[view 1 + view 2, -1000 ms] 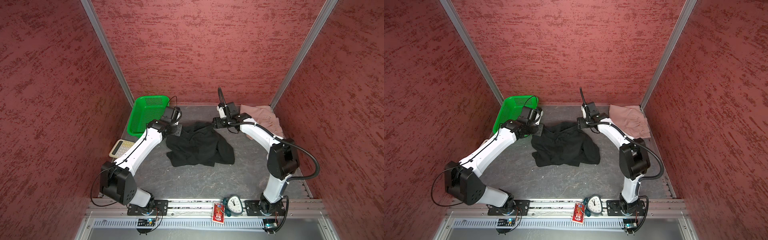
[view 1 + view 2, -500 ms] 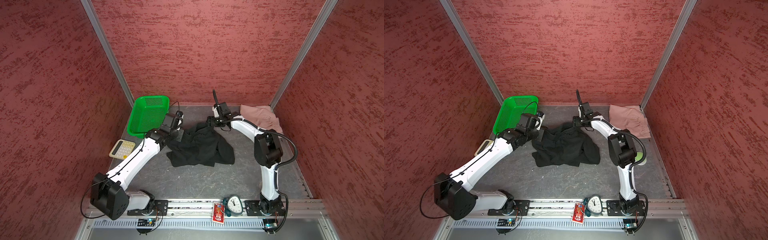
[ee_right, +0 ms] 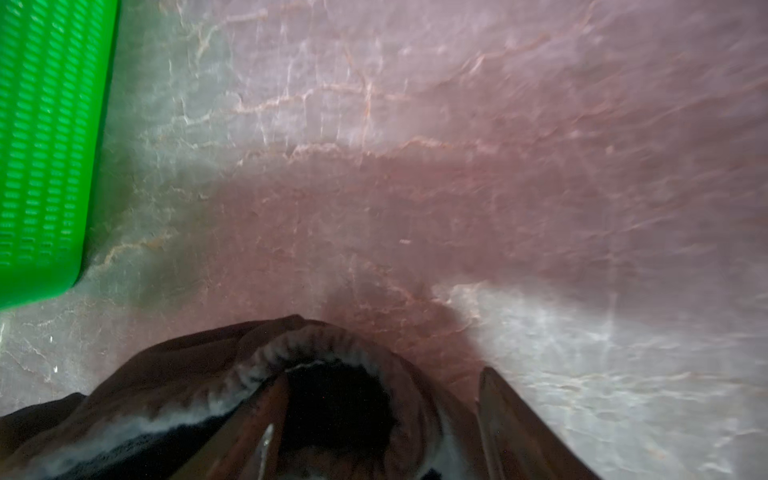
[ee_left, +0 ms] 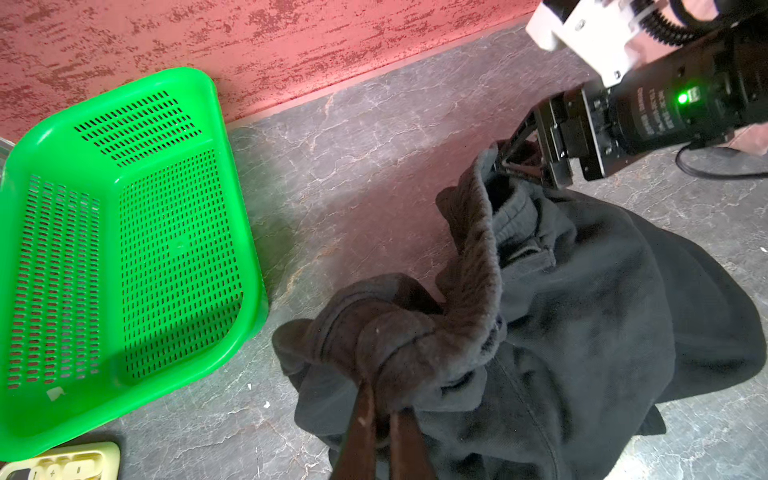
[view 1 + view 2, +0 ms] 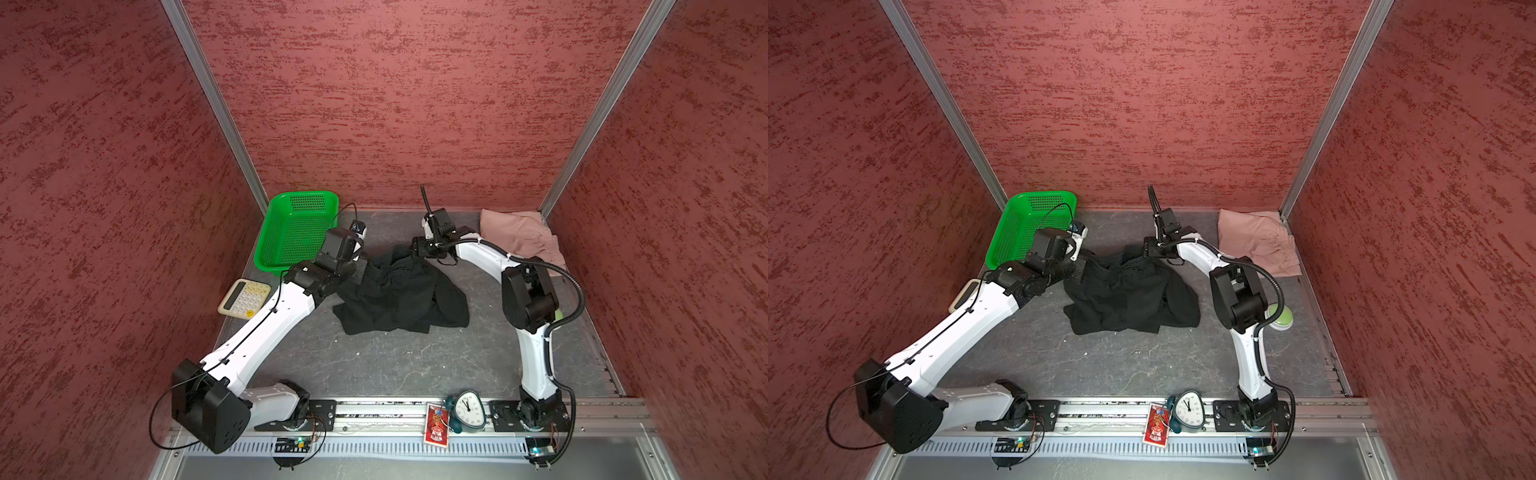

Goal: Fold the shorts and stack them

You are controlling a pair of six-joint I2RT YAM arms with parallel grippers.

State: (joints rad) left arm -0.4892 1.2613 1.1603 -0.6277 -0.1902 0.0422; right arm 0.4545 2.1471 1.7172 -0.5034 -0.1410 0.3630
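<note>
The black shorts (image 5: 399, 299) (image 5: 1129, 295) lie crumpled mid-table, their far edge lifted off the surface. My left gripper (image 4: 380, 395) (image 5: 362, 269) is shut on a bunched fold of the black waistband (image 4: 415, 332) at the left end. My right gripper (image 3: 382, 378) (image 5: 416, 248) (image 4: 519, 162) stands open at the waistband's right end; one finger (image 3: 266, 419) is inside the waist opening, and the other finger (image 3: 511, 419) is outside, with the ribbed edge (image 3: 316, 336) between them. The pink shorts (image 5: 519, 237) (image 5: 1256, 245) lie folded in the back right corner.
A green mesh basket (image 5: 301, 195) (image 5: 1040, 195) (image 4: 245, 232) stands at the back left, close to my left wrist. A cream calculator (image 5: 245, 298) lies in front of it. A green round button (image 5: 1281, 318) sits by the right arm. A clock (image 5: 468, 409) and a red card (image 5: 436, 424) are on the front rail.
My right gripper has moved left onto the waistband's far end. The left arm's elbow has dropped toward the front while its gripper keeps hold. The shorts' far edge is drawn up.
</note>
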